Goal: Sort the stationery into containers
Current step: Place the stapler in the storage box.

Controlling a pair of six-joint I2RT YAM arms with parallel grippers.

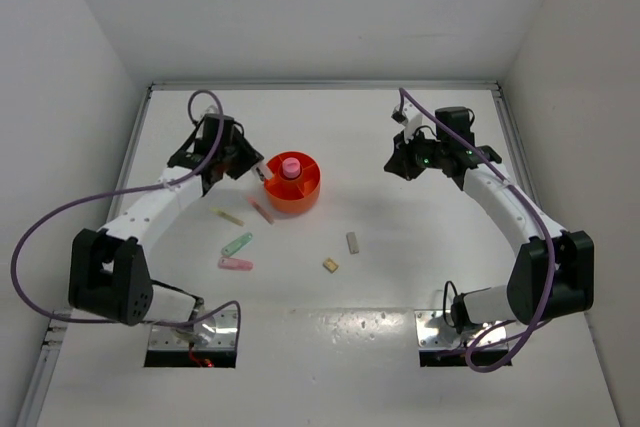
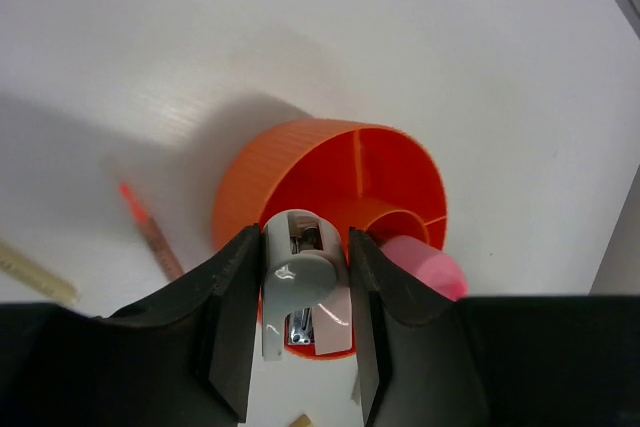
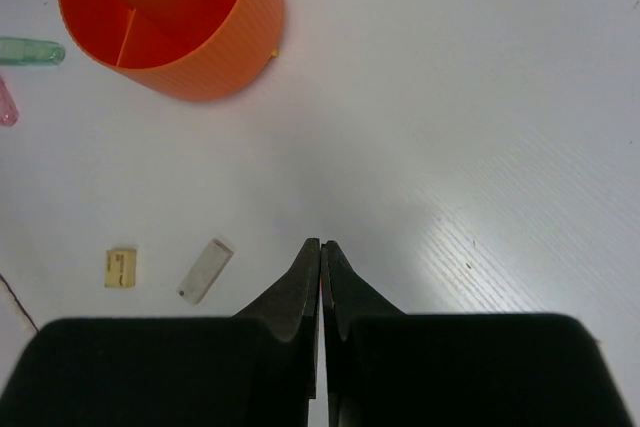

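The left hand (image 2: 305,247) is narrowed onto a small white-grey piece (image 2: 298,282) with metal inside. It holds the piece at the rim of the orange tub (image 2: 300,162), near the pink capsule (image 2: 425,265) in the central cup. The piece looks light, stiff and smooth-shelled, so a grip across its flat sides, as now, seems safest. The right hand (image 3: 320,247) is closed on nothing above the surface (image 3: 450,97). Loose there lie sticks, the mint stick (image 3: 25,50) among them, and 2 blocks: a beige block (image 3: 121,268) and a pale block (image 3: 205,269).
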